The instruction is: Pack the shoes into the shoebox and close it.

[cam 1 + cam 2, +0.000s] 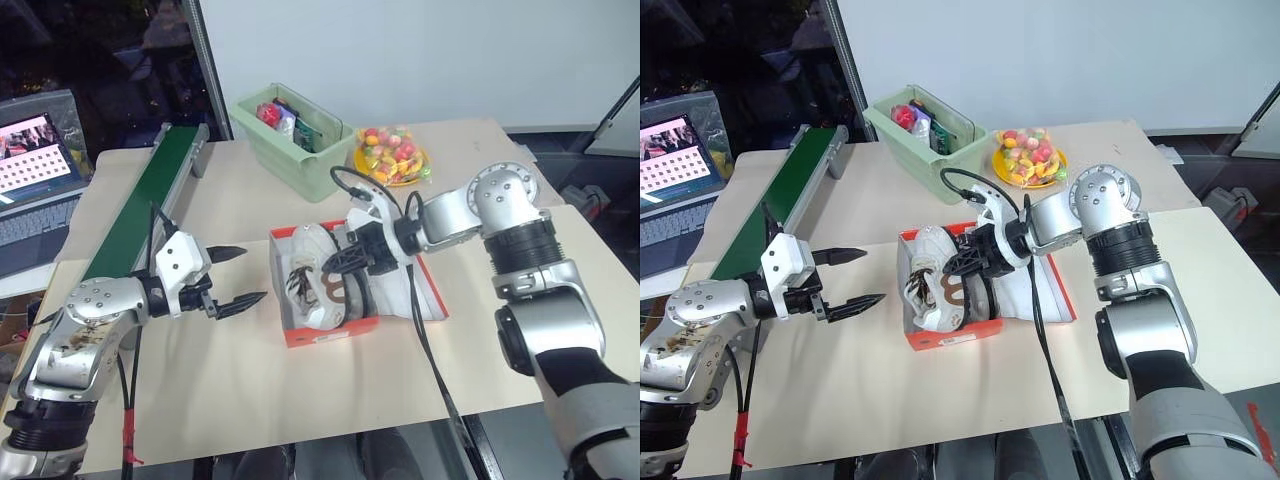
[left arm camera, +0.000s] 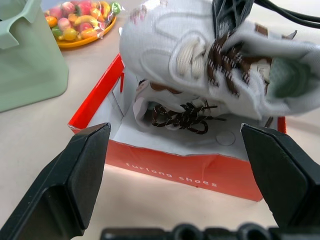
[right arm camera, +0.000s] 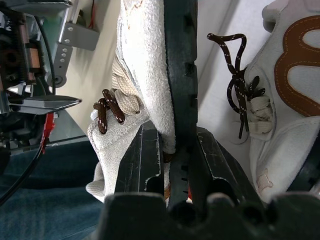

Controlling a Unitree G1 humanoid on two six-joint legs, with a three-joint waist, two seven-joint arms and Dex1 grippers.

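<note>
White sneaker number two is pinched in my right tool above the red shoebox, its mate already inside, left tool spread empty, lid unclosed.

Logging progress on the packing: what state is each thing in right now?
Shoebox: open, lid lying flat.
First shoe: lying inside the shoebox.
Second shoe: gripped, tilted over the shoebox.
Right gripper: shut on the second shoe.
Left gripper: open, empty, beside the shoebox.
</note>
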